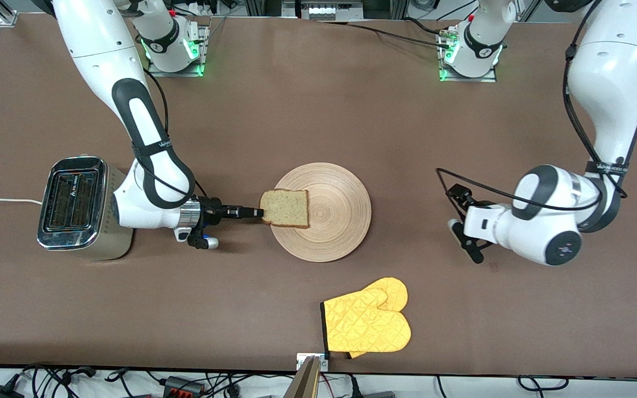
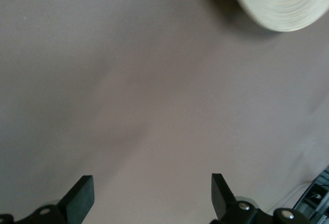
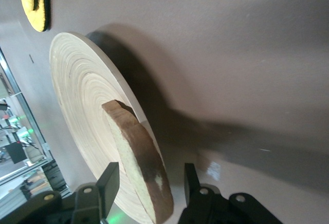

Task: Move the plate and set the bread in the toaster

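The bread (image 1: 285,208), a squarish slice with a darker crust, is not yet gripped at its crust edge by the right end effector (image 1: 256,213), whose fingers (image 3: 109,183) are seen on either side of the slice. The slice is positioned over the part of the plate (image 1: 340,221) toward the right arm's end of the tabletop (image 1: 318,110), its broad face shown upward in the front view; it rests on the plate. The round light-wood plate lies flat near the middle of the tabletop. The two-slot toaster (image 1: 75,207) stands at the right arm's end, its slots facing up and their long axis running near to far; nothing can be made out in the slots.

The left end effector (image 1: 465,240) is held open over bare tabletop toward the left arm's end, well apart from the plate. A yellow oven mitt (image 1: 367,323) lies nearer to the front camera than the plate.
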Controlling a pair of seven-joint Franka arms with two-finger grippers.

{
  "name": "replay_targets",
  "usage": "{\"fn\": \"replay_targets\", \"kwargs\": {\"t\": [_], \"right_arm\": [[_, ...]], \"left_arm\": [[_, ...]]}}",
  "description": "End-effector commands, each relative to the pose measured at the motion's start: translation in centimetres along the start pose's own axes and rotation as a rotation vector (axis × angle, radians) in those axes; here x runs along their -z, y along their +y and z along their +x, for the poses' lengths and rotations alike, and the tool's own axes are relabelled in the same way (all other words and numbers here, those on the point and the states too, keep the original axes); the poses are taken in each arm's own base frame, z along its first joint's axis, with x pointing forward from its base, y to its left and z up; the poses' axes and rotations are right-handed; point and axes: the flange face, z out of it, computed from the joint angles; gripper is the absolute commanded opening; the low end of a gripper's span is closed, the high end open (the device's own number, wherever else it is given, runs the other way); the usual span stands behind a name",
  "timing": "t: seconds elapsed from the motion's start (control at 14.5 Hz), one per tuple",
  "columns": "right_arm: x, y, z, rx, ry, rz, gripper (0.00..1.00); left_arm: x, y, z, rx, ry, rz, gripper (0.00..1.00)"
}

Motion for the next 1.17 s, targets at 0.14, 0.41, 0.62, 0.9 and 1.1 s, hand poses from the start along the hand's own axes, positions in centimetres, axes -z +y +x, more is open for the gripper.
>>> {"fn": "replay_targets", "kwargs": {"t": [0.14, 0.41, 0.62, 0.9, 1.1], "right_arm": [[-1.4, -0.7, 0.1, 0.015, 0.013, 0.028, 0.58], [-2.2, -0.6, -0.1, 0.011, 0.004, 0.026, 0.48], [-2.2, -0.7, -0.1, 0.012, 0.003, 0.027, 0.19], [-1.3, -2.2, 0.4, 0.041, 0.013, 0.040, 0.00], [0.4, -4.2, 1.0, 0.089, 0.032, 0.012, 0.00]], "left_arm": [[5.8, 6.2, 0.3, 0.276, -0.030, 0.257, 1.00], [9.5, 6.3, -1.2, 0.433, 0.049, 0.284, 1.00], [14.6, 6.4, -2.9, 0.497, 0.150, 0.309, 1.00], [19.8, 7.0, -7.8, 0.687, 0.235, 0.345, 1.00], [22.1, 8.3, -10.8, 0.726, 0.230, 0.361, 1.00]]}}
